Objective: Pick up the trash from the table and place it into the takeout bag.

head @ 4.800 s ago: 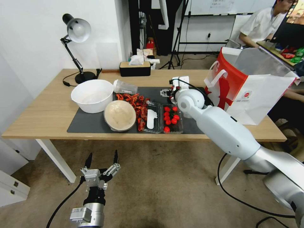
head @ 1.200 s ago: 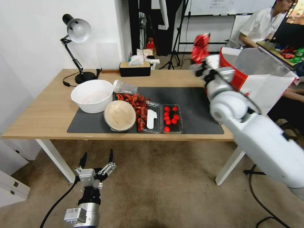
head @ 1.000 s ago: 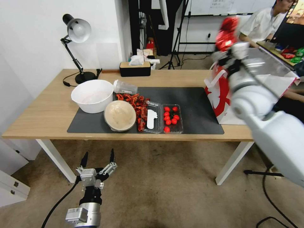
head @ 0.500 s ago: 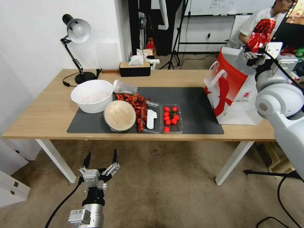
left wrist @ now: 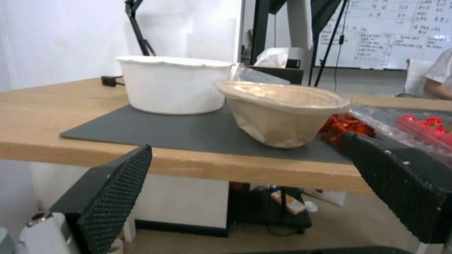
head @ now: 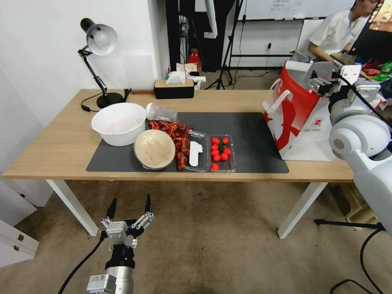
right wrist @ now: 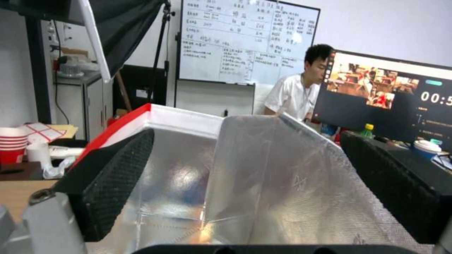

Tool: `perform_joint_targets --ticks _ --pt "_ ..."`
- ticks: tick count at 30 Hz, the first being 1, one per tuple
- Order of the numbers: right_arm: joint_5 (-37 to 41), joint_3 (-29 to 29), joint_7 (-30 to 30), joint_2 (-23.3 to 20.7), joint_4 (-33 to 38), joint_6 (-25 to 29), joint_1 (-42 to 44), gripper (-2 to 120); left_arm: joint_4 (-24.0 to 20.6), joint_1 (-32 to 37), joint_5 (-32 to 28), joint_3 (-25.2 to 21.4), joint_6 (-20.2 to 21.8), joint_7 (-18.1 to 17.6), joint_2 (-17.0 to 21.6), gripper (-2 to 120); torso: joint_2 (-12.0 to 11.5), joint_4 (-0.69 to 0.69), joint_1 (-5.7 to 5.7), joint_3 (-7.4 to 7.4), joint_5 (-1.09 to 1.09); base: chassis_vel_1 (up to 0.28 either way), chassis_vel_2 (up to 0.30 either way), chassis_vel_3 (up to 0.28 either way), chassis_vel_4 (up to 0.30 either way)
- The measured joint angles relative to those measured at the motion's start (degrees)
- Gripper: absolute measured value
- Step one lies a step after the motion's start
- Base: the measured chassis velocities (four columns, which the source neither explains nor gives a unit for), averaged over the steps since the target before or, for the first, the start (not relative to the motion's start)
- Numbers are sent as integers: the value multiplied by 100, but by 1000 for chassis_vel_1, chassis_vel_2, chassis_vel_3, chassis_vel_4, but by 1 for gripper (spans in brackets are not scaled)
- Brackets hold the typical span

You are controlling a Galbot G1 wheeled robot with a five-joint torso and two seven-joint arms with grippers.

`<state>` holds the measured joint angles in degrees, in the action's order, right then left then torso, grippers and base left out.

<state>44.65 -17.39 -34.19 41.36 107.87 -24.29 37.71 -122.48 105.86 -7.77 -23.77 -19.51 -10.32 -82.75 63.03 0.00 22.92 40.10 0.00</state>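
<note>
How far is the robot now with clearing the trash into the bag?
Done: the red item carried a moment ago has left the right hand, now open over the takeout bag. In hand: nothing; the left hand hangs open in front of the table. Left: the clear plastic cup, the beige dish and the red scraps.

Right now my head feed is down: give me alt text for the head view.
The right gripper hangs open and empty over the mouth of the takeout bag at the table's right end. The left gripper waits open, low, before the table's front edge.
</note>
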Motion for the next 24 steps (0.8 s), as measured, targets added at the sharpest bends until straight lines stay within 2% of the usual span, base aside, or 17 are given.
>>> perform_joint_targets --ticks 10,24 --pt "63 -147 16 -71 100 -25 217 100 23 -37 55 114 24 -1 -19 100 0 0 0 0 0 0 0 0 0" --pt "57 -144 35 -59 148 -25 227 100 -47 51 51 42 31 -4 0 100 0 0 0 1 0 0 0 0 0"
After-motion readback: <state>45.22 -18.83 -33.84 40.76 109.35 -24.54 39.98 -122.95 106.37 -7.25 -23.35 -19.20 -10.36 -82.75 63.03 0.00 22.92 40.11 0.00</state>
